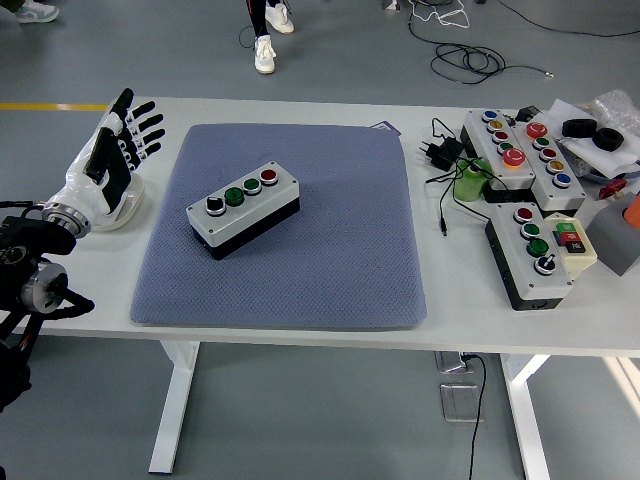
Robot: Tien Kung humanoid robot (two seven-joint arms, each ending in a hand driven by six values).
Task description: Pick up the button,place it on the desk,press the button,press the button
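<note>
A grey button box [243,208] with a black base lies on the blue-grey mat [300,280], left of its middle, turned at a slant. Its top carries a row of a black knob, two green buttons and a red button. My left hand [120,150], white with black fingers, hovers over the table left of the mat, fingers spread and holding nothing. It is well apart from the box. My right arm does not show.
Several other button boxes [520,150] [535,255] sit at the right of the table with a black plug and cable [440,160], a green object [470,182] and black rolls [595,132]. A person's feet [265,45] stand beyond the far edge.
</note>
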